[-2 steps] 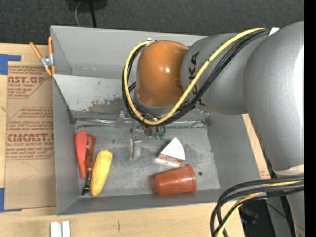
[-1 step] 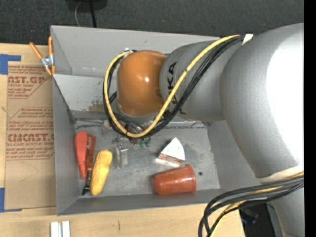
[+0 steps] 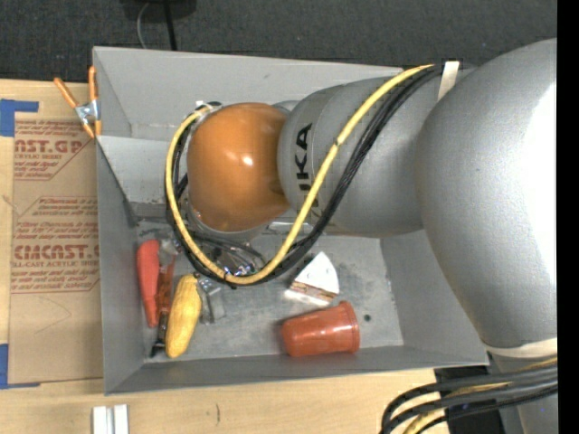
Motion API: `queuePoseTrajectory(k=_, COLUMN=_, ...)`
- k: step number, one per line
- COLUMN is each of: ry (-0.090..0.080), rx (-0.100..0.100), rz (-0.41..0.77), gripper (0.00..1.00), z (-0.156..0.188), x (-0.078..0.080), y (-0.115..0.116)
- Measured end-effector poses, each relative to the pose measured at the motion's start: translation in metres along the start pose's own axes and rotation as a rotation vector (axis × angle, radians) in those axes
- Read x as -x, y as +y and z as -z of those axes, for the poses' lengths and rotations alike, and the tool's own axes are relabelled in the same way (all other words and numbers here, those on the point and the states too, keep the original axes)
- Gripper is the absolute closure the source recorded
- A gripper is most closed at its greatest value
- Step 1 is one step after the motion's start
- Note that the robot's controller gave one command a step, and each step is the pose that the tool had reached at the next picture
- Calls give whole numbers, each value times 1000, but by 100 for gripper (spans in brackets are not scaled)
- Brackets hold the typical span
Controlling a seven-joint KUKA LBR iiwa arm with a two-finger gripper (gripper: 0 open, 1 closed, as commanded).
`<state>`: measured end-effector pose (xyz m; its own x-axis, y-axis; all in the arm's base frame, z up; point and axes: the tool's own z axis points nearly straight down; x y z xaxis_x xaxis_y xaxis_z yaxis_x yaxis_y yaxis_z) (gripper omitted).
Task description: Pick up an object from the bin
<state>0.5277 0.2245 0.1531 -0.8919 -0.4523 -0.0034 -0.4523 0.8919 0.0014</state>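
Arm: the grey arm (image 3: 389, 161) reaches in from the right of the view and covers most of the grey metal bin (image 3: 373, 283); its rounded orange wrist cover (image 3: 237, 165) sits over the bin's middle, with yellow and black cables (image 3: 312, 202) looped round it.

Gripper: the gripper (image 3: 212, 295) shows as a few metal parts below the orange cover, low over the bin floor. How far open it is cannot be told, nor whether it has hold of anything (the cover and cables hide most of it).

Nearest thing: a yellow, long, rounded piece like a banana (image 3: 183, 316) lies just beside the gripper, on its left in the view and a little nearer the bin's front wall, with its upper end close against the metal parts.

Further left: an orange-red carrot-shaped stick (image 3: 147, 283) lies along the bin's left wall, beyond the yellow piece from the gripper.

To the right: a white wedge with a brown edge (image 3: 315, 279) lies near the gripper, partly under the cables.

Front right: a red plastic cylinder on its side (image 3: 318, 331) lies below the wedge, apart from the gripper.
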Motion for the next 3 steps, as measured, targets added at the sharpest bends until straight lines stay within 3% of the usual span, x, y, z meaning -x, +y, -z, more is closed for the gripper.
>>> queuePoseTrajectory(k=1, ry=5, rx=2, rz=109, gripper=0, z=-64, x=-9, y=21)
queuePoseTrajectory(k=2, ry=1, rx=1, rz=515, gripper=100, z=-84, x=-1, y=25)
queuePoseTrajectory(k=3, ry=1, rx=1, rz=515, gripper=100, z=-84, x=-1, y=25)
